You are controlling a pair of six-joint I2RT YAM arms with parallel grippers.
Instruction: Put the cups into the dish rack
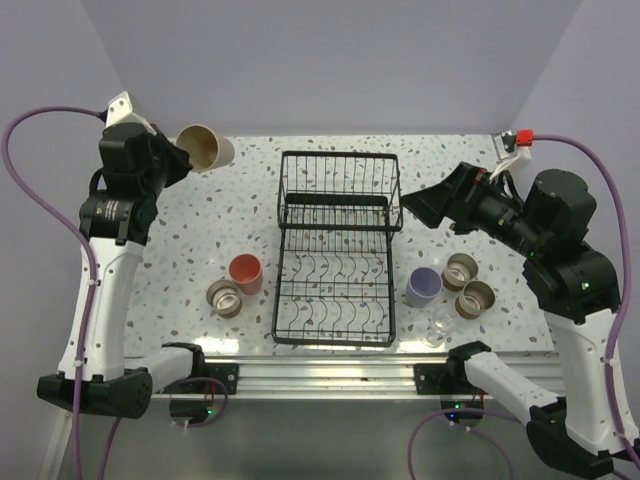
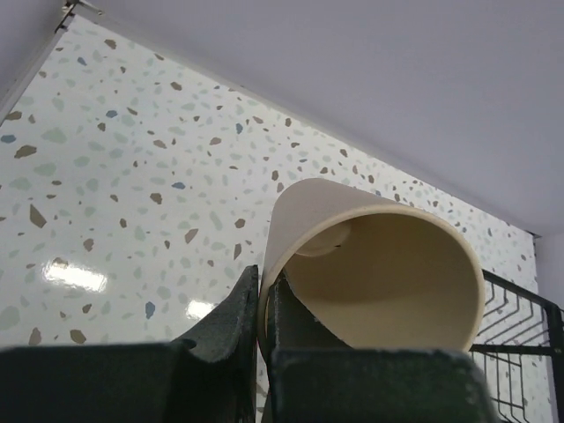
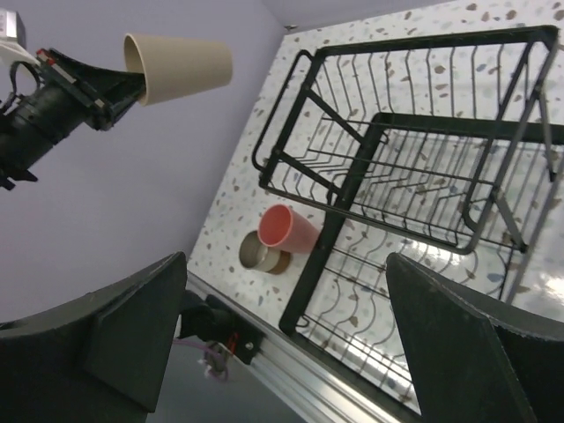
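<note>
Top external view: my left gripper is clamped on the rim of the tall beige cup. It holds the cup in the air over the far left corner of the speckled white table, lying on its side with the base pointing toward the rack. The black wire dish rack stands mid-table, well apart from the cup, and I see nothing in it. A pink cup and a short tan-brown cup stand just left of the rack. A lavender cup, two more tan-brown cups and a tiny clear glass stand to its right. My right gripper hangs beside the raised basket end.

Left wrist view: my fingers are almost together, one outside the cup's wall and one inside, pinching only that thin wall.

Right wrist view: my right fingers are spread wide with nothing between them, facing the rack.

This is a one-sided rim pinch, so I judge the cup could pivot or slide out if I swing fast. Carried low, it could catch the basket's top wire and be levered free. My right arm waits close to the rack, so the two arms could crowd each other there.
</note>
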